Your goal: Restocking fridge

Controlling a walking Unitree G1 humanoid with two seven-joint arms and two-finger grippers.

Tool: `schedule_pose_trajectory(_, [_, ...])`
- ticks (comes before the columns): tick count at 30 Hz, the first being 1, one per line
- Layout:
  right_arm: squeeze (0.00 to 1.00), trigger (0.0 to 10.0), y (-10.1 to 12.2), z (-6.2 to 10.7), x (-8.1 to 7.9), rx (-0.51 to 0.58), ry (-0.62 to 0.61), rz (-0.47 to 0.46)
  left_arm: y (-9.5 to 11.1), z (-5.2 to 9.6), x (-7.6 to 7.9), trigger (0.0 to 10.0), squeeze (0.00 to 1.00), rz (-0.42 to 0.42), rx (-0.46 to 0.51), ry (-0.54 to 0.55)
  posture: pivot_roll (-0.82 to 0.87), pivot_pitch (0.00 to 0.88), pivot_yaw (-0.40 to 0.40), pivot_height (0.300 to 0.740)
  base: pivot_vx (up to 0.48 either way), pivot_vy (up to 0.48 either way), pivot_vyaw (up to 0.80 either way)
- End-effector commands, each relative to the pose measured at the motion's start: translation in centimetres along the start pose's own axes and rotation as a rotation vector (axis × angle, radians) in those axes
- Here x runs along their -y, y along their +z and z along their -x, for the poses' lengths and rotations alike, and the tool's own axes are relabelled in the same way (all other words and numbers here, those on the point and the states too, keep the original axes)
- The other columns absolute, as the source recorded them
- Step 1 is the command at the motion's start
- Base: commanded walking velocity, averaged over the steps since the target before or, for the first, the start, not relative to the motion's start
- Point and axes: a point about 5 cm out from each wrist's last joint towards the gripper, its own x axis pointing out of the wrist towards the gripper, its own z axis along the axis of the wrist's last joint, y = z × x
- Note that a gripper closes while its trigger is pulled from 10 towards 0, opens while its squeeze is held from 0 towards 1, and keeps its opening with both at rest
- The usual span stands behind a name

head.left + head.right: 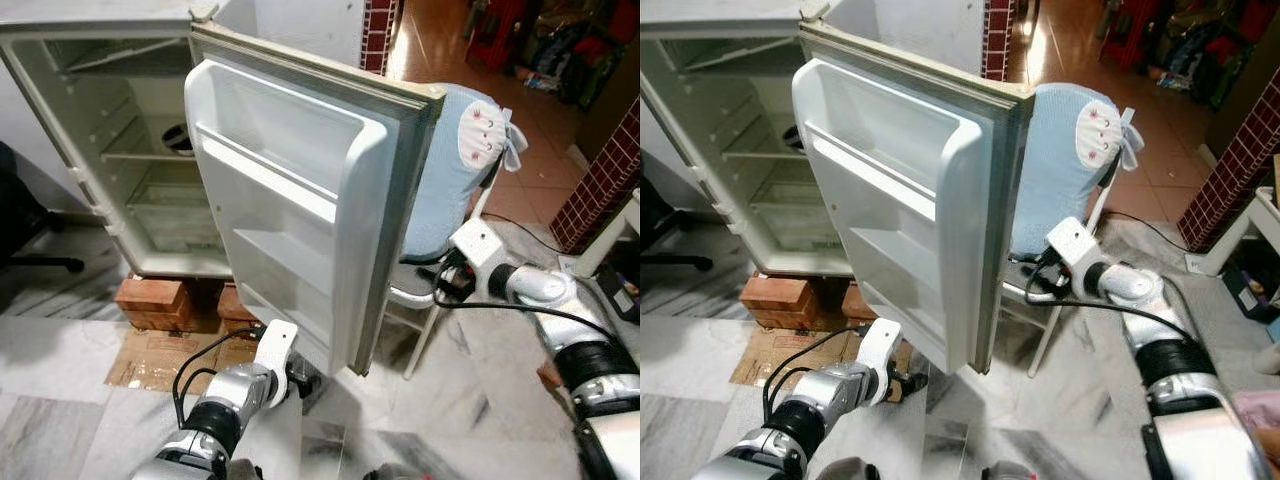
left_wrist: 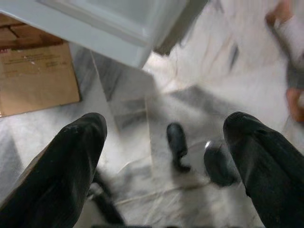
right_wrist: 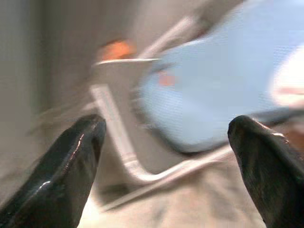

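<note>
Marble floor (image 1: 90,400) | white fridge (image 1: 130,170) on bricks (door (image 1: 300,200) open, shelves bare)

Marble floor (image 1: 90,350) under me — fridge (image 1: 150,200) sits on red bricks (image 1: 155,300) w/ flattened cardboard (image 1: 165,360) in front; chair (image 1: 425,300) stands beside.

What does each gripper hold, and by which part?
Nothing. The left gripper is open above the floor; the right gripper is open near the chair.

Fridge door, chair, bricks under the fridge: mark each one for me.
fridge door (image 1: 290,190), left eye view, on the inner liner above the middle shelf.
chair (image 1: 445,170), left eye view, on the blue backrest cover.
bricks (image 1: 152,298), left eye view, on the left stack's front face.
</note>
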Motion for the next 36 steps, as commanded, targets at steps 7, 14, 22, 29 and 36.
schedule_pose_trajectory(7, [0.0, 10.0, 6.8, -2.3, 1.9, 0.276, -0.462, -0.318, 2.2, 0.3, -1.0, 10.0, 0.0, 0.122, 0.155, 0.09, -0.02, 0.0, 0.034, 0.74, 0.0, 0.0, 0.0])
schedule_pose_trajectory(14, [0.0, 10.0, 11.9, -3.9, -2.2, 0.516, -0.179, -0.596, 2.3, 0.4, -0.9, 10.0, 0.0, 0.134, 0.173, 0.081, -0.01, 0.0, 0.024, 0.74, 0.0, 0.0, 0.0])
schedule_pose_trajectory(22, [0.0, 10.0, 11.7, -3.7, -3.6, 0.561, -0.023, -0.519, 2.2, 0.0, -0.1, 10.0, 0.0, 0.114, 0.146, 0.064, -0.02, 0.0, 0.017, 0.74, 0.0, 0.0, 0.0])
schedule_pose_trajectory(29, [0.0, 10.0, 11.9, -3.4, -3.5, 0.58, -0.017, -0.487, 2.5, -0.1, 0.3, 10.0, 0.0, 0.097, 0.159, 0.061, -0.04, 0.0, 0.026, 0.74, 0.0, -0.044, 0.09])
schedule_pose_trajectory(36, [0.0, 10.0, 12.2, -3.6, -4.5, 0.585, 0.017, -0.456, 2.3, -0.1, 0.1, 10.0, 0.0, 0.11, 0.158, 0.067, -0.03, 0.0, 0.024, 0.74, 0.0, 0.0, 0.8])
